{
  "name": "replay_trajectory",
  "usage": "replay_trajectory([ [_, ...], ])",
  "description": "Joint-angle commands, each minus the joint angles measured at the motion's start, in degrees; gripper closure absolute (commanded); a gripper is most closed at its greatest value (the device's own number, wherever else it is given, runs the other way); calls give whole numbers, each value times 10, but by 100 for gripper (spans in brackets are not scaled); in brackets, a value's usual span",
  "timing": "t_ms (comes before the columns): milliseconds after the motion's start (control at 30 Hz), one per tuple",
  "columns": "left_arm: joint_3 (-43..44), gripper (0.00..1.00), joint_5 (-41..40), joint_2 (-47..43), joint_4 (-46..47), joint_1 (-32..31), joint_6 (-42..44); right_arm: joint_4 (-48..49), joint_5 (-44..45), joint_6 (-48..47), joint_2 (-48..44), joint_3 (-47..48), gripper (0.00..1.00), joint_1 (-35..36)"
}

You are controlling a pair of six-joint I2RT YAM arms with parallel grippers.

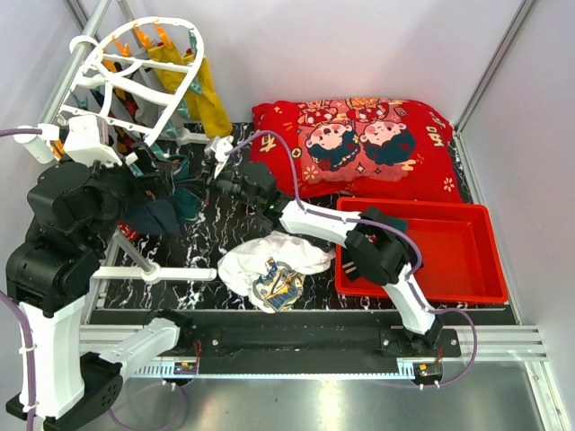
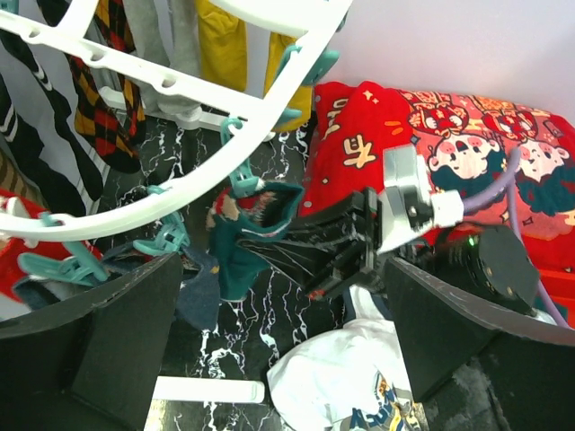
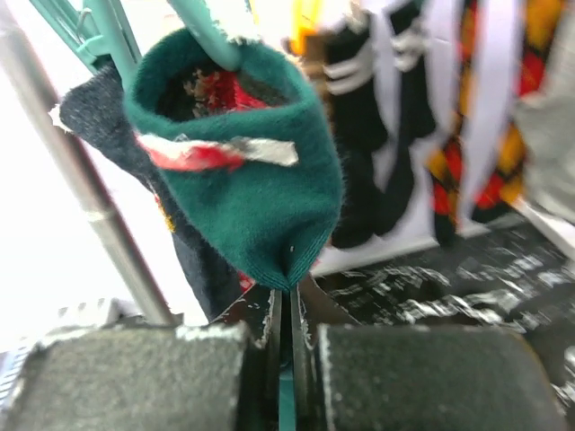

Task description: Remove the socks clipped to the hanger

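The white oval hanger (image 1: 153, 63) hangs at the back left with socks clipped to it. Long mustard ones (image 1: 211, 99) dangle from its far edge. A dark teal sock (image 3: 252, 197) hangs from a teal clip (image 3: 211, 31). My right gripper (image 3: 292, 305) is shut on that sock's middle. In the left wrist view the same teal sock (image 2: 247, 242) meets the right gripper's black fingers (image 2: 314, 247) under the hanger's rim (image 2: 180, 90). My left gripper (image 2: 278, 359) stands wide open beside the hanger, holding nothing. Black socks with white stripes (image 3: 377, 135) hang behind.
A white printed shirt (image 1: 269, 260) lies on the black marbled mat. A red tray (image 1: 476, 269) sits at the right. A red patterned cushion (image 1: 359, 144) lies at the back. A grey metal rail (image 3: 81, 197) runs close beside the teal sock.
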Motion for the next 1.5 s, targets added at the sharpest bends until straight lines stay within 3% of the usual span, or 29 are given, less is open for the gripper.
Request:
replay_trajectory([
  [0,32,1,-28,14,-4,-1,-15,-2,118,-82,-96,-50,100,30],
  [167,26,1,-32,12,16,-1,-3,-27,193,-130,-148,-88,100,63],
  [267,-2,1,-3,-7,61,-1,35,-53,173,-100,-178,-97,100,64],
  [500,7,2,-22,-2,48,-1,27,-76,115,-5,-225,-102,100,65],
  [700,-35,2,58,-40,84,-1,44,-62,78,47,-250,-112,100,64],
  [1033,20,4,123,-12,71,-1,-49,15,29,145,-275,-156,100,64],
  [1233,48,9,85,8,57,-1,-116,51,7,196,-272,-161,100,65],
  [1467,18,9,75,15,72,-1,-113,70,4,216,-273,-168,100,63],
])
